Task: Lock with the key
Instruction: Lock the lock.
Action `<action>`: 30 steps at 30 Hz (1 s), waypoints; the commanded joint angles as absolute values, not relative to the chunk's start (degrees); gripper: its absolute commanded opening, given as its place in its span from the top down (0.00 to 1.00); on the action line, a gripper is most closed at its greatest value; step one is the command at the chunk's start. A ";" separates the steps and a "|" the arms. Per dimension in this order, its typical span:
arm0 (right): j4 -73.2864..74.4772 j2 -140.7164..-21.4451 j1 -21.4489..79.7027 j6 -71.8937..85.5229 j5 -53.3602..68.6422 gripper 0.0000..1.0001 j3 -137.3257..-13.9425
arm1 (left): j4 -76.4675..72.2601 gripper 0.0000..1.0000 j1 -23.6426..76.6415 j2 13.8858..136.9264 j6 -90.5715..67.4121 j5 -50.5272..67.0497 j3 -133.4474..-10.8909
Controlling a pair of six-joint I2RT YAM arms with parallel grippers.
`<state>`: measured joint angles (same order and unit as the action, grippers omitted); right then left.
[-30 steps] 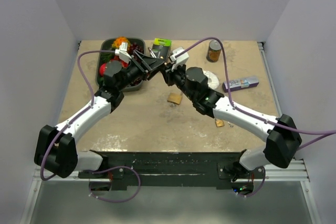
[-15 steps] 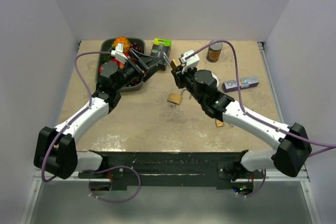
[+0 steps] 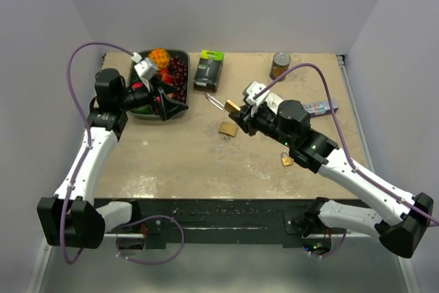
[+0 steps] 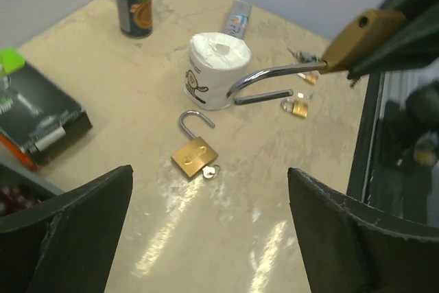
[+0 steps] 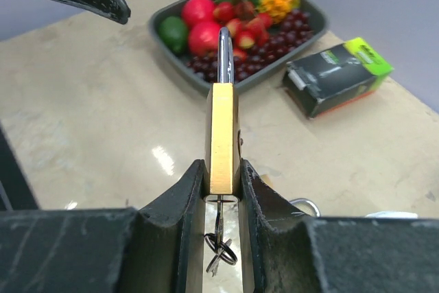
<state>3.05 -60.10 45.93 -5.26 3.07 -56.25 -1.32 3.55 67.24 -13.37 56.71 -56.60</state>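
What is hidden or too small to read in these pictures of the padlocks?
- Right wrist view: the key under the held padlock is half hidden by the right gripper; its turn is unclear.
- Top view: the small padlock is too small to tell open or shut.

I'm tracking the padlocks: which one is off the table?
The padlock in the right tool, held in the air; the middle padlock and the small padlock lie on the table.

Beige table (image 3: 178, 162) — fruit tray (image 3: 187, 90), box (image 3: 208, 70), can (image 3: 279, 66), loose padlock (image 3: 228, 128).
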 commanded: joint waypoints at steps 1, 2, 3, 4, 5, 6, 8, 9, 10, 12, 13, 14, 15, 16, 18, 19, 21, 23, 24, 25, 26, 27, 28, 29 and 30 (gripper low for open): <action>6.41 -58.10 45.62 -8.61 15.89 1.00 -60.29 | 40.64 0.02 3.60 66.88 51.53 71.71 -65.64; 7.46 -57.92 45.62 -9.92 17.47 1.00 -60.90 | 47.13 0.02 3.95 67.41 57.51 72.50 -67.22; 8.25 -57.83 45.62 -10.54 20.88 1.00 -61.17 | 49.37 0.03 4.30 68.63 59.48 74.25 -67.93; 8.87 -57.75 45.62 -11.16 22.40 1.00 -61.52 | 51.13 0.04 4.83 69.08 60.89 74.88 -68.46; 10.10 -57.74 45.62 -12.03 23.37 1.00 -62.05 | 53.15 0.06 6.31 69.60 62.47 75.32 -69.25; 10.46 -57.74 45.62 -12.30 24.68 1.00 -62.22 | 53.78 0.07 7.20 69.96 63.19 75.32 -69.34; 10.46 -57.48 45.62 -12.30 25.40 1.00 -62.23 | 53.53 0.10 10.17 69.70 63.90 74.71 -68.39; 10.28 -57.48 45.62 -12.48 25.75 1.00 -62.14 | 52.22 0.11 11.07 68.91 62.68 74.53 -67.68; 9.85 -57.22 45.62 -12.48 26.71 1.00 -61.96 | 49.68 0.12 11.86 68.30 60.23 74.53 -66.54; 8.35 -56.87 45.62 -12.57 27.68 1.00 -61.61 | 37.05 0.16 13.44 65.67 48.30 74.18 -61.80; 8.09 -56.69 45.62 -12.66 28.73 1.00 -61.61 | 31.69 0.16 13.71 64.44 43.55 73.83 -60.05; 7.82 -56.78 45.62 -12.74 29.26 1.00 -61.70 | 20.50 0.18 13.97 63.47 34.20 73.39 -56.46; 7.82 -56.69 45.62 -12.83 29.70 1.00 -61.87 | 15.08 0.19 14.06 61.46 29.84 72.52 -54.77; 7.82 -56.60 45.62 -13.09 30.23 1.00 -61.96 | 10.68 0.21 14.06 60.91 26.40 72.34 -53.45; 7.12 -56.60 45.70 -13.01 30.67 1.00 -62.23 | 4.40 0.26 14.32 60.12 21.80 72.86 -51.51; 7.03 -56.60 45.62 -12.92 30.76 1.00 -62.31 | 4.22 0.28 14.59 60.20 21.71 73.04 -51.50; 6.68 -57.04 45.62 -12.66 30.76 1.00 -62.93 | 4.66 0.35 15.29 60.38 21.62 73.56 -51.33; 6.15 -57.22 45.79 -12.31 31.11 1.00 -63.28 | 4.31 0.42 15.73 60.12 21.62 73.48 -50.80; 6.07 -57.48 45.70 -12.22 31.29 1.00 -63.37 | 3.87 0.44 15.82 59.94 21.27 73.48 -50.45; 5.98 -57.57 45.62 -12.04 31.20 1.00 -63.46 | 3.17 0.47 15.91 59.94 21.01 73.48 -49.84; 5.54 -57.66 45.62 -11.78 31.20 1.00 -63.54 | 2.47 0.50 15.91 59.59 20.57 73.56 -49.57; 5.36 -57.74 45.62 -11.78 31.20 1.00 -63.54 | 2.46 0.51 15.91 59.59 20.48 73.74 -49.40; 5.27 -57.83 45.70 -11.69 31.03 1.00 -63.54 | 2.37 0.51 15.91 59.68 20.57 73.83 -49.13; 4.93 -57.83 45.70 -11.43 30.85 1.00 -63.46 | 2.81 0.51 15.91 59.68 21.52 73.83 -49.13; 4.83 -57.83 45.62 -11.25 30.94 1.00 -63.54 | 3.16 0.50 15.91 59.68 22.14 73.83 -49.13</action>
